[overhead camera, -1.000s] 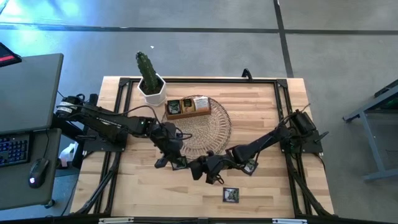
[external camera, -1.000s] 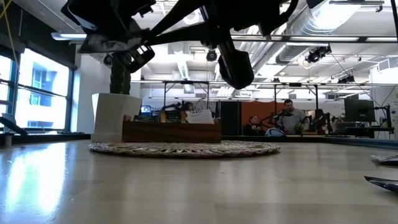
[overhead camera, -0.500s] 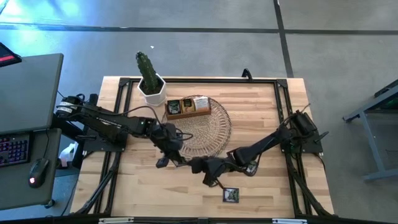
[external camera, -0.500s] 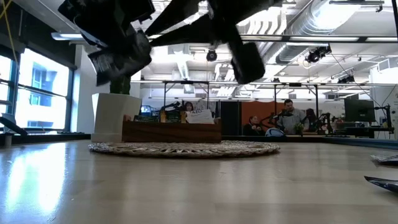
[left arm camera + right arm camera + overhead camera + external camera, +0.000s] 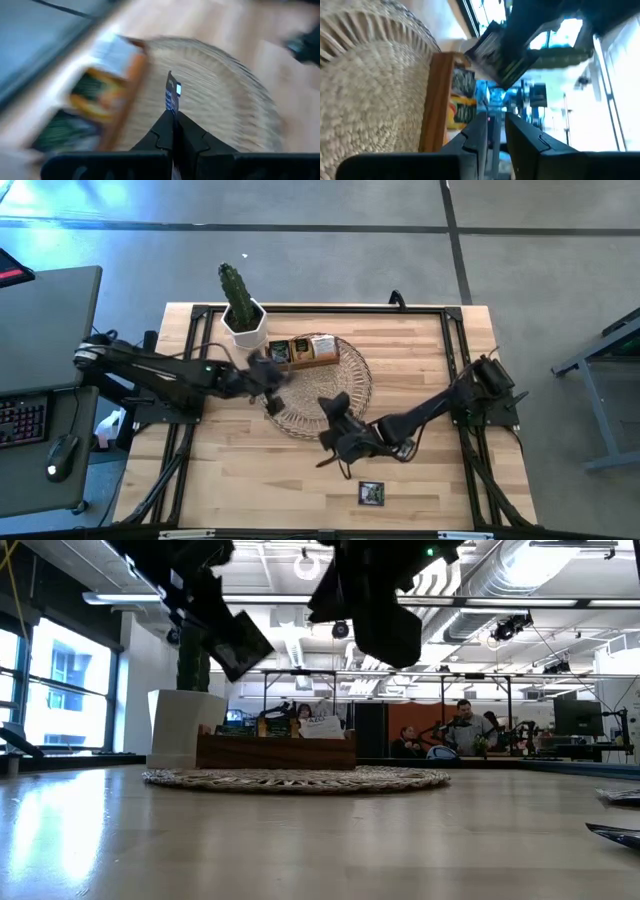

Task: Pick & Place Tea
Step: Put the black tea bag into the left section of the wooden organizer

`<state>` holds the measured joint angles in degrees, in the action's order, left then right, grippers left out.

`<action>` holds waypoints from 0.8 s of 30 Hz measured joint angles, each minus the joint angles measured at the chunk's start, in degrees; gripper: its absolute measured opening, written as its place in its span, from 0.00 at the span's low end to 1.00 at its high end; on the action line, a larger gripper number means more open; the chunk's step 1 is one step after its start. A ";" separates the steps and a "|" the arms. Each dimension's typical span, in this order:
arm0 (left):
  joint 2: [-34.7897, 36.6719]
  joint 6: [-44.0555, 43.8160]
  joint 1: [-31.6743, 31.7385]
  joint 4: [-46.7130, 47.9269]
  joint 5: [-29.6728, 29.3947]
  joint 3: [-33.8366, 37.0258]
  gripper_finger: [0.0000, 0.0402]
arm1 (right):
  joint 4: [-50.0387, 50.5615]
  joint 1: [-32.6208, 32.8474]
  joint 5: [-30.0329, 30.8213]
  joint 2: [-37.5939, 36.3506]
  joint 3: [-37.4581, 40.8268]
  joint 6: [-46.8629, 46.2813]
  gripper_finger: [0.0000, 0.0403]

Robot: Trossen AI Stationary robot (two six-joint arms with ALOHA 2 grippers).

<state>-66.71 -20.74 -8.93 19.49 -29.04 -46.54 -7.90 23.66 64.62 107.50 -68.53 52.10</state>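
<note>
My left gripper (image 5: 270, 374) hangs over the far left part of the round wicker mat (image 5: 340, 385), just short of the wooden box (image 5: 300, 351). It is shut on a dark tea sachet (image 5: 240, 644). The box stands on the mat's far part and holds more sachets (image 5: 92, 87). My right gripper (image 5: 333, 408) hovers over the mat's near edge, pointing toward the box. Its fingers (image 5: 495, 131) stand a little apart with nothing between them. Another dark sachet (image 5: 371, 493) lies flat on the table near the front edge. My left gripper pinches the sachet between its two fingertips by one edge (image 5: 172, 111). In the left wrist view the sachet shows edge-on, sticking out beyond the fingers. It is lifted clear above the mat and tilted in the low view.
A cactus in a white pot (image 5: 243, 320) stands at the far left, close to the box. Two more flat sachets (image 5: 615, 830) lie at the right edge of the low view. Bare wood lies in front of the mat.
The two grippers met near the mat's front edge, where my left gripper took hold of the dark sachet. It has since swung up and toward the far edge, over the mat to the box. My right gripper has rolled and drawn toward the mat, without the sachet.
</note>
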 joint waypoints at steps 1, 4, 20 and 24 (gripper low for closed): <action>1.77 -0.97 -0.02 1.66 -3.12 0.00 0.00 | 0.24 -0.49 0.56 0.00 0.00 -0.88 0.16; 6.50 -2.20 -0.02 5.29 -9.51 0.00 0.00 | 1.25 -2.12 -0.22 -0.02 0.00 -2.91 0.16; 14.18 3.98 22.18 -23.33 10.50 22.01 0.00 | 8.58 -10.41 -24.13 -1.18 -0.02 -23.85 0.09; 13.00 4.26 29.35 -31.61 18.39 26.82 0.00 | 14.46 -13.00 -34.58 -2.64 0.00 -31.65 0.07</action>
<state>-53.71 -16.48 20.43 -12.13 -10.65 -19.72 6.55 10.66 30.04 104.86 -68.53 20.44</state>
